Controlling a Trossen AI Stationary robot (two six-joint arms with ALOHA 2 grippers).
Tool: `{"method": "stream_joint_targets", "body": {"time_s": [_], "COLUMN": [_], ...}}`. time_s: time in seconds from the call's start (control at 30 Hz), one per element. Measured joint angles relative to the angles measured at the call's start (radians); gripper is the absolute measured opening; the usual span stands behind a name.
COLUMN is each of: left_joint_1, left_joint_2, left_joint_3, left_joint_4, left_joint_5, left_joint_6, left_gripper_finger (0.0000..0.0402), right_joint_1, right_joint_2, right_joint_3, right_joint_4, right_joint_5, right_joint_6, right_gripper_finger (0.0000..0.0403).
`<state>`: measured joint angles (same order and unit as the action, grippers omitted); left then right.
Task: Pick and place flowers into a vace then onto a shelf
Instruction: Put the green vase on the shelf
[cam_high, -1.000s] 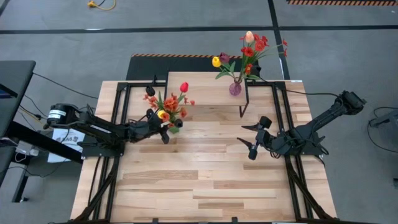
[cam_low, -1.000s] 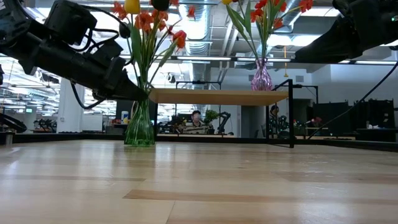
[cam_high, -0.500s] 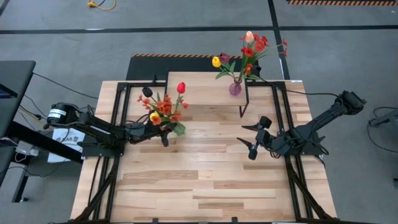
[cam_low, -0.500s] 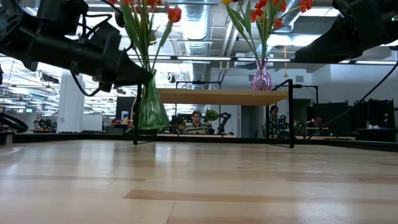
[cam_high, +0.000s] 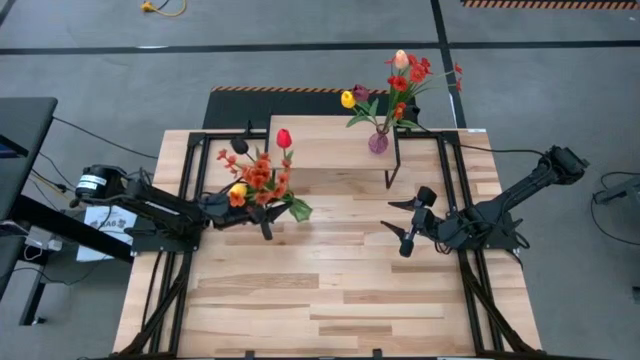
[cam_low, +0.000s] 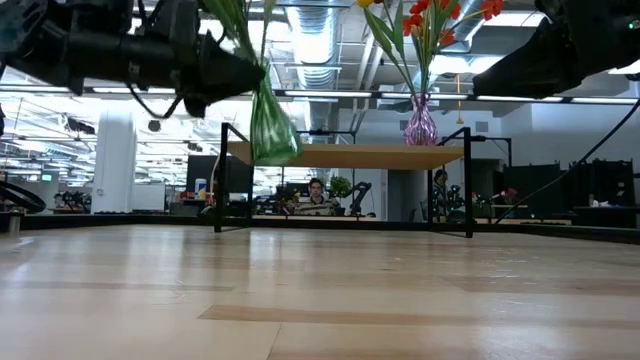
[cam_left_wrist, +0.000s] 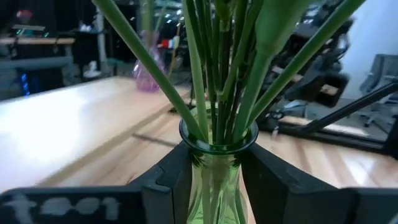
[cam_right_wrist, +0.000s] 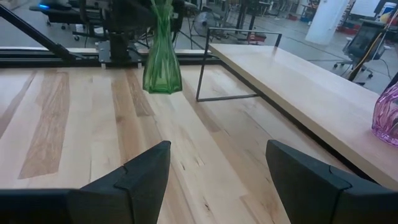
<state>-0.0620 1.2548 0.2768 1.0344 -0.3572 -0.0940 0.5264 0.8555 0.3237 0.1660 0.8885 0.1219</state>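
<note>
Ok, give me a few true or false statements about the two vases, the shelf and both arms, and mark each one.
1. The left end effector is shut on the green vase. True.
2. The green vase stands on the table. False: in the low view it hangs clear of the tabletop.
3. A pink vase with flowers stands on the shelf. True.
4. The right end effector grips the pink vase. False: it is open, over the table, holding nothing.
5. The green vase is empty. False: it holds flowers.

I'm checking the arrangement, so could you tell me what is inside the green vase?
Several green flower stems stand in the green vase, held by the left claw. Their lower ends are blurred behind the glass.
</note>
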Motion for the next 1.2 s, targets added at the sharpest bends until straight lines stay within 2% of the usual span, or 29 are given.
{"method": "stream_joint_targets", "body": {"time_s": [0.23, 0.5, 0.73, 0.93, 1.2], "left_joint_1": [0.0, 0.004, 0.092, 0.223, 0.396], "left_joint_2": [-0.102, -0.344, -0.506, -0.515, -0.417], "left_joint_3": [0.056, 0.06, 0.064, 0.15, 0.245], "left_joint_4": [-0.159, -0.315, -0.47, -0.61, -0.634], "left_joint_5": [0.023, 0.012, 0.027, 0.171, 0.34], "left_joint_6": [0.045, 0.115, 0.132, 0.137, 0.15], "left_gripper_finger": [0.0107, 0.0107, 0.0107, 0.0107, 0.0107], "right_joint_1": [0.0, 0.0, 0.0, 0.0, 0.0], "right_joint_2": [0.0, 0.0, 0.0, 0.0, 0.0], "right_joint_3": [0.0, 0.0, 0.0, 0.0, 0.0], "right_joint_4": [0.005, 0.007, 0.007, 0.007, 0.007], "right_joint_5": [0.0, 0.0, 0.0, 0.0, 0.0], "right_joint_6": [0.0, 0.0, 0.0, 0.0, 0.0], "right_gripper_finger": [0.0258, 0.0258, 0.0258, 0.0258, 0.0258]}}
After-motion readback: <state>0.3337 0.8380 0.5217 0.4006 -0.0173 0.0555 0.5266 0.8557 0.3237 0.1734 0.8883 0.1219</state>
